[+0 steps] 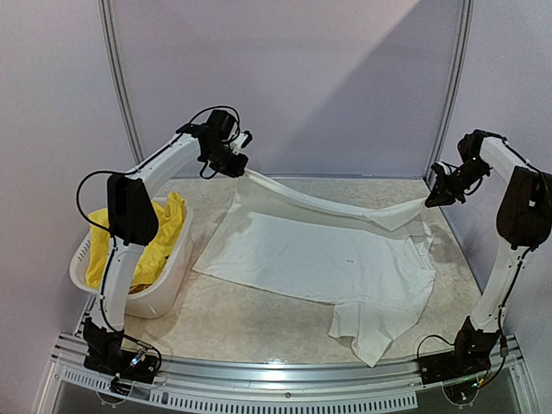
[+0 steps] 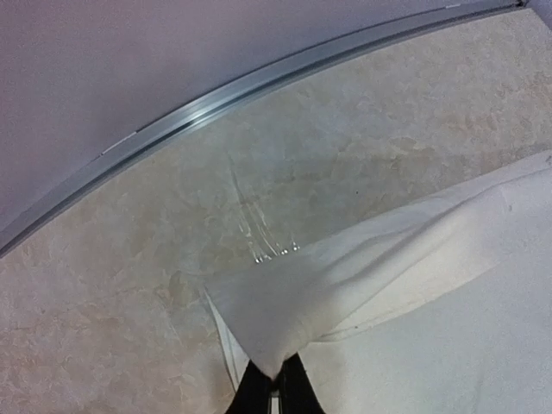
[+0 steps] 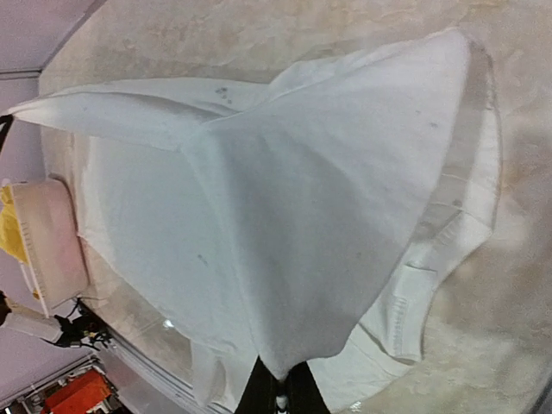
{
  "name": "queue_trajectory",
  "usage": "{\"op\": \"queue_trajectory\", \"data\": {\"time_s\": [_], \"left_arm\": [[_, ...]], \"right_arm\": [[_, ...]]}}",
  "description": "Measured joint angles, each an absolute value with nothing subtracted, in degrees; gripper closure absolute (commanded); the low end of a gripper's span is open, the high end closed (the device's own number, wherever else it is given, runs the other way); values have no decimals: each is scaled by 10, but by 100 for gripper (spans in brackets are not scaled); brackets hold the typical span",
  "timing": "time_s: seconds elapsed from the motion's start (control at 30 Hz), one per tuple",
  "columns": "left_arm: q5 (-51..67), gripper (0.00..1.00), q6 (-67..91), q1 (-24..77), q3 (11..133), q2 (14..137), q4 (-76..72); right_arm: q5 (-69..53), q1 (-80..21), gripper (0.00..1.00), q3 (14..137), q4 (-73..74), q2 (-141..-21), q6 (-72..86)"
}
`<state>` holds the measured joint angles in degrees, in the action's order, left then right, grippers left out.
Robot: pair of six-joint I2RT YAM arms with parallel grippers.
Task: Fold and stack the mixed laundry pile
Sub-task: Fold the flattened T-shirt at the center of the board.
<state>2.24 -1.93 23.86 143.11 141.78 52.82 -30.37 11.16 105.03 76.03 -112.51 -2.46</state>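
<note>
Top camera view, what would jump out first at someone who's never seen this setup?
A big white T-shirt lies spread across the middle of the table. Its far edge is lifted into a taut band, pinched between the left gripper at the back left and the right gripper at the back right. After that, bright yellow cloth heaped in a white basket at the left edge.
</note>
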Motion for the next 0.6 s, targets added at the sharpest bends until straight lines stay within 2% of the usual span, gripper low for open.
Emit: {"op": "queue_trajectory", "data": {"time_s": [0.23,0.6], "left_arm": [[44,100,-30,235,1461,1425,507],[27,100,-45,234,1410,1429,509]], "right_arm": [[-430,110,100,979,761,-1104,-15],[-454,117,100,892,768,-1066,-40]]}}
